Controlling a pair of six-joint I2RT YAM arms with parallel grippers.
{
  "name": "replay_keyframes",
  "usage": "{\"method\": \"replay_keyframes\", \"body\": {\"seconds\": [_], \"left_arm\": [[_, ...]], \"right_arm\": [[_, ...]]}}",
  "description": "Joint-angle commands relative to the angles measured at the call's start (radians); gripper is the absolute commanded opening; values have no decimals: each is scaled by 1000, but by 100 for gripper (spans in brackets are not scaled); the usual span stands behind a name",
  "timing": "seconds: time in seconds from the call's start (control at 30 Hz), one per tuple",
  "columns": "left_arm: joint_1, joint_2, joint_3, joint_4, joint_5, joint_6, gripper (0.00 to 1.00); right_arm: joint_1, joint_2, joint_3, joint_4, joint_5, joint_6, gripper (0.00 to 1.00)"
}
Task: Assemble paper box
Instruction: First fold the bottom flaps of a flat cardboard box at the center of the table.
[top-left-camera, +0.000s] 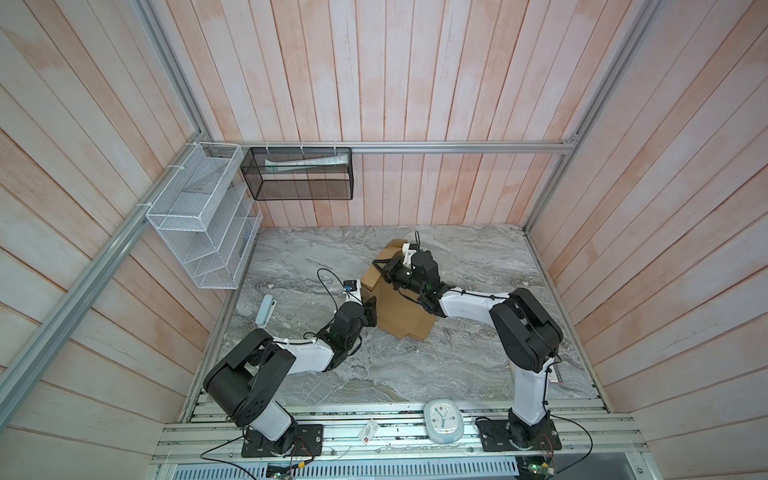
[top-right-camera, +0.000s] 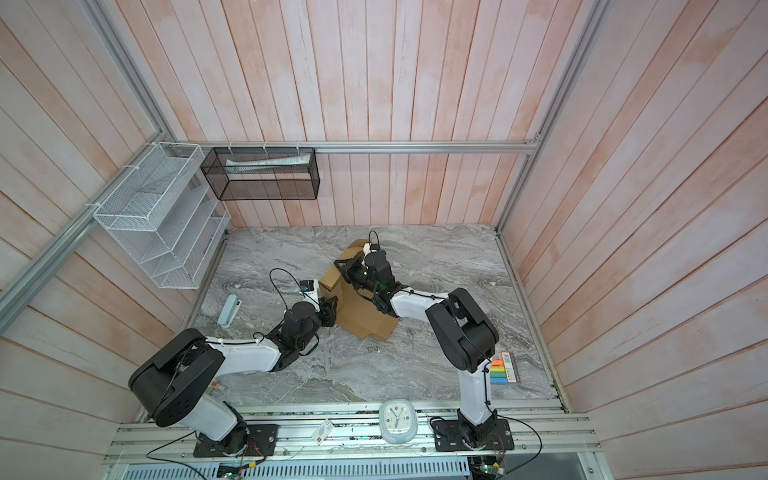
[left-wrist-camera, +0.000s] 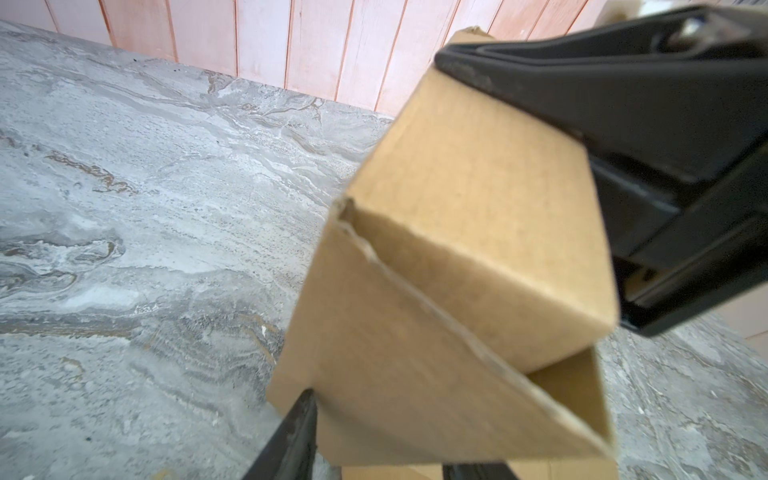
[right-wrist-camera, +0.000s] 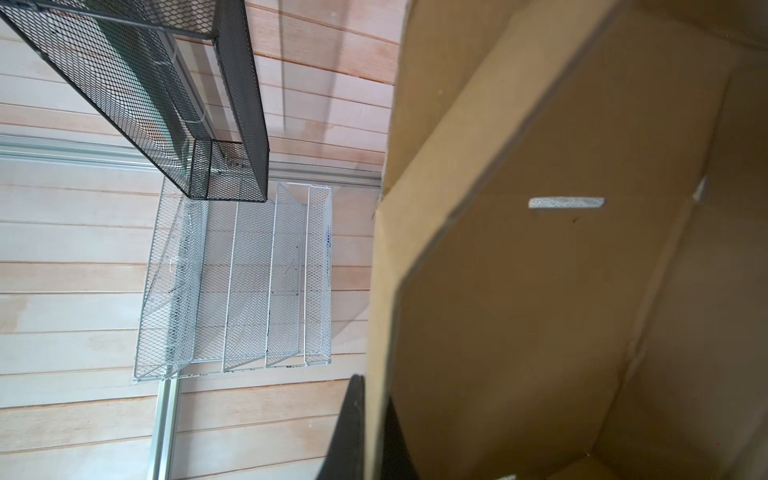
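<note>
The paper box (top-left-camera: 401, 316) (top-right-camera: 365, 318) is plain brown cardboard, half folded, lying mid-table with its far end raised. My left gripper (top-left-camera: 371, 309) (top-right-camera: 329, 311) is at the box's left edge. In the left wrist view the gripper (left-wrist-camera: 390, 432) straddles a folded side wall (left-wrist-camera: 457, 208), with the fingers still part open. My right gripper (top-left-camera: 380, 266) (top-right-camera: 343, 266) reaches over the box from the right. In the right wrist view it (right-wrist-camera: 374, 390) is shut on the thin edge of an upright flap (right-wrist-camera: 540, 291). Its black fingers (left-wrist-camera: 582, 83) show above the wall.
A pale blue stapler-like object (top-left-camera: 266, 309) lies left of the arms. A white wire rack (top-left-camera: 199, 216) and a black mesh basket (top-left-camera: 299, 174) hang on the walls. A clock (top-left-camera: 443, 420) sits on the front rail. A coloured pack (top-right-camera: 505, 368) lies at the right.
</note>
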Motion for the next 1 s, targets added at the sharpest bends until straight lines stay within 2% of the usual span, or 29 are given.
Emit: {"method": "replay_keyframes", "body": {"seconds": [0.0, 0.97], "left_arm": [[4, 23, 35, 5, -88, -22, 49], [-5, 97, 60, 57, -160, -66, 52]], "right_arm": [[13, -17, -26, 22, -8, 7, 0], [40, 102, 32, 23, 2, 87, 0]]}}
